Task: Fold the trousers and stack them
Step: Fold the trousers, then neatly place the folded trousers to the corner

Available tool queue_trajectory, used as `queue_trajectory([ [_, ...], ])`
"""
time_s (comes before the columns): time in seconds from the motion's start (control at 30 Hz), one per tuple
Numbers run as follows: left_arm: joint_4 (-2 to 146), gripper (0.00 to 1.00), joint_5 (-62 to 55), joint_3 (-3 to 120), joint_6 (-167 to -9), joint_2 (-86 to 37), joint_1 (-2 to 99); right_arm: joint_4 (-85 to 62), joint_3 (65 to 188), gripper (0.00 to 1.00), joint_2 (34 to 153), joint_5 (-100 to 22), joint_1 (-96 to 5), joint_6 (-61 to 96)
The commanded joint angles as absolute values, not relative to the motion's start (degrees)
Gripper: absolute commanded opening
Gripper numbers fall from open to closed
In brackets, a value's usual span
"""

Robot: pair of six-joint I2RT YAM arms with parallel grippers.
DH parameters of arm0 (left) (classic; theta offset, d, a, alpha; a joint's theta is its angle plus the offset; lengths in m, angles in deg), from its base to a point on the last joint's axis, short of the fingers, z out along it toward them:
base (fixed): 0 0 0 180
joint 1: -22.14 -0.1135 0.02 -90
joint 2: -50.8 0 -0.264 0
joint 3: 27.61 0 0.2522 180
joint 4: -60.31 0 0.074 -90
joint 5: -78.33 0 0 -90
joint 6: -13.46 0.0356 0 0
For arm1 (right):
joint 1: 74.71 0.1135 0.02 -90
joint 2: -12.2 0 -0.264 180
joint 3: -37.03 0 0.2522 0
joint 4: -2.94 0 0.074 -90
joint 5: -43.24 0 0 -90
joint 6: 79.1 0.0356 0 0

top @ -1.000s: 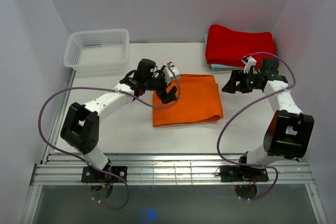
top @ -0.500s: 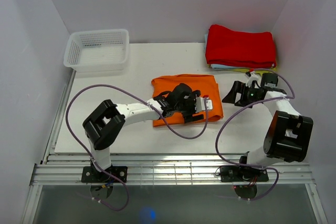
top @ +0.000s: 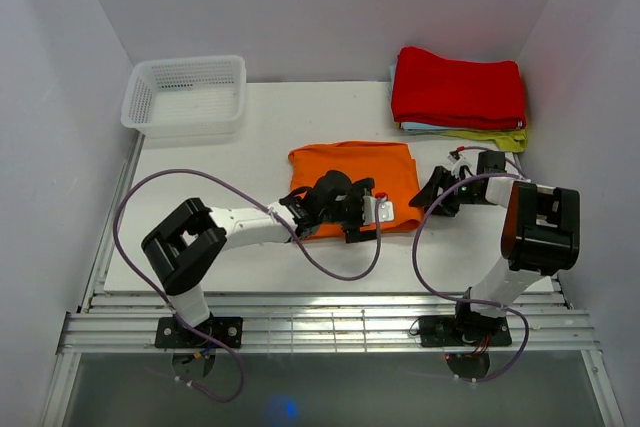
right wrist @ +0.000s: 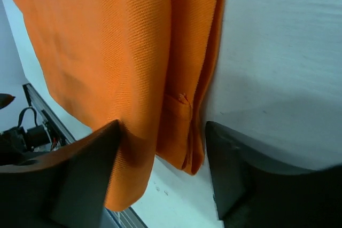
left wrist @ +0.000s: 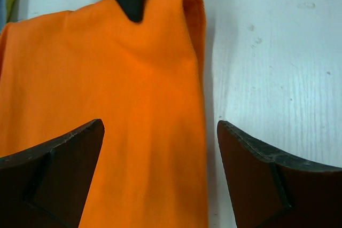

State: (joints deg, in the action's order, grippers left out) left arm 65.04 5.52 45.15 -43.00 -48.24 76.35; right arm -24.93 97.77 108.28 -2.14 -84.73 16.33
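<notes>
**Trousers folded mid-surface, both end effectors spread at their right side**

Top view: the orange rectangle lies flat on the surface, its long axis running left to right. It sits between the basket and the red cloth. The left end effector is over its near-right corner, and the right end effector is at its right edge.

Left wrist: fingers apart, straddling the trousers' folded edge, one over cloth and one over bare surface.

Right wrist: fingers apart, with the trousers' layered edge between them.
</notes>
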Motion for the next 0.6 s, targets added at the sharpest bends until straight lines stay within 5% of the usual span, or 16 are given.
queue_trajectory([
  [0.0, 58.4, 0.98, 7.1, 40.8, -38.7, -45.1, 77.9, -21.4, 96.8, 0.65, 111.8, 0.2, -82.4, 18.7],
  [0.17, 42.1, 0.98, -1.5, 32.5, -36.6, -46.8, 82.0, -21.7, 98.3, 0.08, 109.2, 3.3, -82.3, 20.3],
  [0.57, 11.5, 0.98, -18.3, 31.2, -24.1, -61.5, 87.0, -21.4, 97.9, 0.08, 100.9, 8.6, -81.9, 32.4],
])
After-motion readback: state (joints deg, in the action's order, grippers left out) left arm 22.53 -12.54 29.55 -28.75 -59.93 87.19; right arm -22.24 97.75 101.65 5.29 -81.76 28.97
